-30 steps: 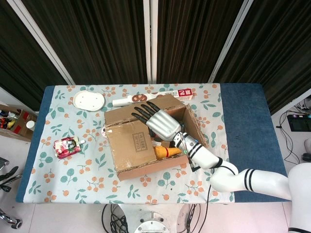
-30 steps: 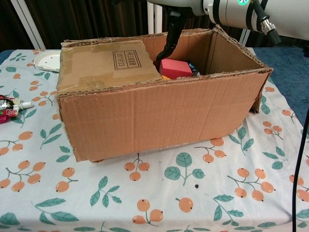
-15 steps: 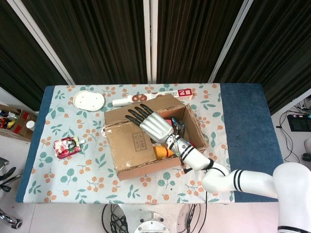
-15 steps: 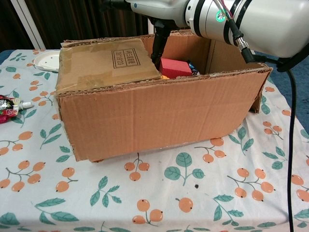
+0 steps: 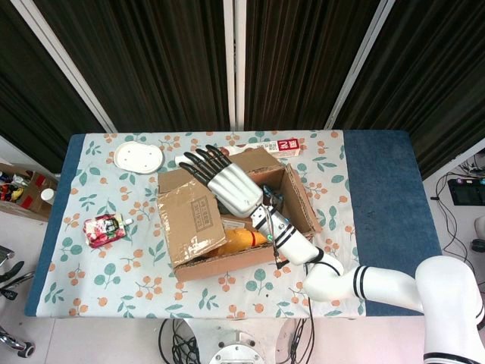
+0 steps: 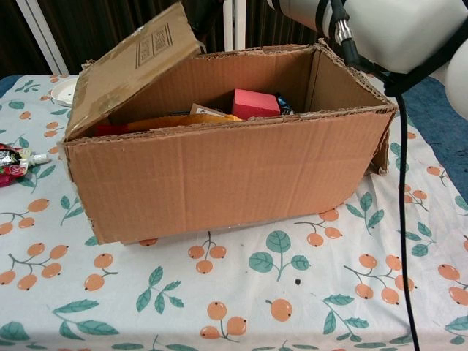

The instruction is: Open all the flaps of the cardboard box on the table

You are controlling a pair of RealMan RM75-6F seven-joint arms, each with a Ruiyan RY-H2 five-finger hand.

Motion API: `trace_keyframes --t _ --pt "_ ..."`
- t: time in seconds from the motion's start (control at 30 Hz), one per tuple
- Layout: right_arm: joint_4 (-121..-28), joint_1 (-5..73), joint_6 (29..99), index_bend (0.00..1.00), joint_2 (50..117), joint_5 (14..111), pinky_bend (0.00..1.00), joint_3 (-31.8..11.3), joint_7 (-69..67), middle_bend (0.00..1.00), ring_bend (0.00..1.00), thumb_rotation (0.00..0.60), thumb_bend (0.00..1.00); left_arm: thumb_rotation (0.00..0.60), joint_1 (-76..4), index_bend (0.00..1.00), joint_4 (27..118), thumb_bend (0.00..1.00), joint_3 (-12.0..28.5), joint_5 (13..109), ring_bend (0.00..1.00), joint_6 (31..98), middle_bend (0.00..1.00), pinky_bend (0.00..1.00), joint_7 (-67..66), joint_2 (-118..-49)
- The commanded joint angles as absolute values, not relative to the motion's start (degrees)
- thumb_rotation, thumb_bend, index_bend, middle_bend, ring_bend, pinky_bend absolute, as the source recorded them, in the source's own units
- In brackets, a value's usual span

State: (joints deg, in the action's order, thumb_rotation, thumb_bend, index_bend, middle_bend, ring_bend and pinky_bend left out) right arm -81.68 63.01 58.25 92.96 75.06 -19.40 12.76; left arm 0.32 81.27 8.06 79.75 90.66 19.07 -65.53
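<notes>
Chest view shows your last closed flap (image 6: 131, 69) now tilted up off the cardboard box (image 6: 234, 175) mid-table, lifted from flat a second ago by your right hand (image 5: 227, 186), fingers spread and holding nothing; push it fully outward to finish.

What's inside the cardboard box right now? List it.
Inside the cardboard box: a red block toward the back, something yellow-orange along the front wall, and a dark item beside the block. The half-raised flap and the right robot hand cover the rest.
</notes>
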Motion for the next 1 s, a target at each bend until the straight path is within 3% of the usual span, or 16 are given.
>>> trace_keyframes --t 0.03,0.73,1.0 --pt "-81.64 64.32 58.98 0.0 93.77 75.73 0.0 -21.24 11.73 0.0 0.0 0.6 0.0 0.6 0.48 0.01 81.11 0.01 8.1 79.66 0.07 90.77 0.05 0.17 19.36 -65.49" --pt "-76.65 76.84 55.82 0.0 105.34 68.33 0.0 -29.82 16.08 0.0 0.0 0.6 0.01 0.6 2.38 0.01 77.5 0.01 8.51 78.28 0.07 91.08 0.05 0.17 24.04 -65.52" --pt "-77.77 76.96 55.59 0.0 104.64 66.31 0.0 -29.44 17.69 0.0 0.0 0.6 0.02 0.6 2.87 0.01 77.38 0.01 8.59 78.26 0.07 91.34 0.05 0.17 24.53 -65.25"
